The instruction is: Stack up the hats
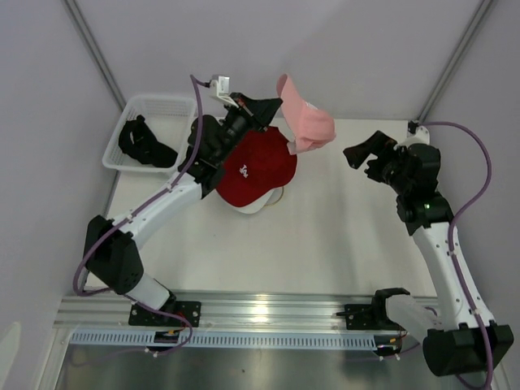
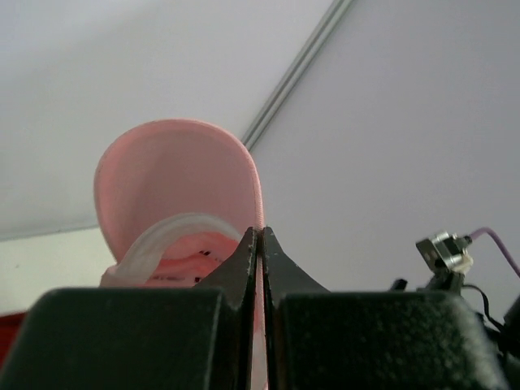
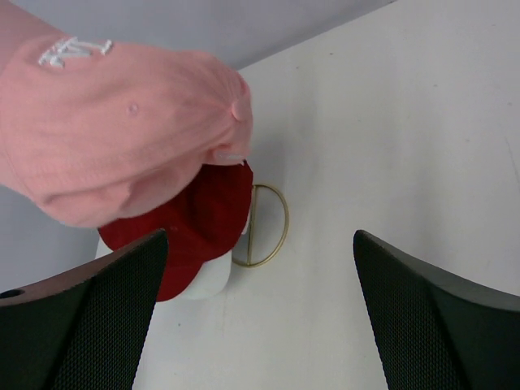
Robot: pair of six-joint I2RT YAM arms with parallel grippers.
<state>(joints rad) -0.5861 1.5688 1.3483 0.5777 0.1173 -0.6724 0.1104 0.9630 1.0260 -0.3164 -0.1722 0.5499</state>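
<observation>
My left gripper (image 1: 266, 106) is shut on the brim edge of a pink cap (image 1: 305, 122) and holds it up in the air, just behind and to the right of the stack. In the left wrist view the brim (image 2: 175, 179) is pinched between my closed jaws (image 2: 260, 231). A red cap (image 1: 256, 166) lies on top of a white cap (image 1: 266, 203) at the table's back middle. My right gripper (image 1: 361, 152) is open and empty, to the right of the pink cap. Its view shows the pink cap (image 3: 122, 122) hanging above the red cap (image 3: 203, 219).
A white mesh basket (image 1: 122, 122) at the back left holds a black cap (image 1: 146, 145). A gold wire stand (image 3: 268, 223) sticks out from under the stack on its right side. Grey walls close the table at the back and sides.
</observation>
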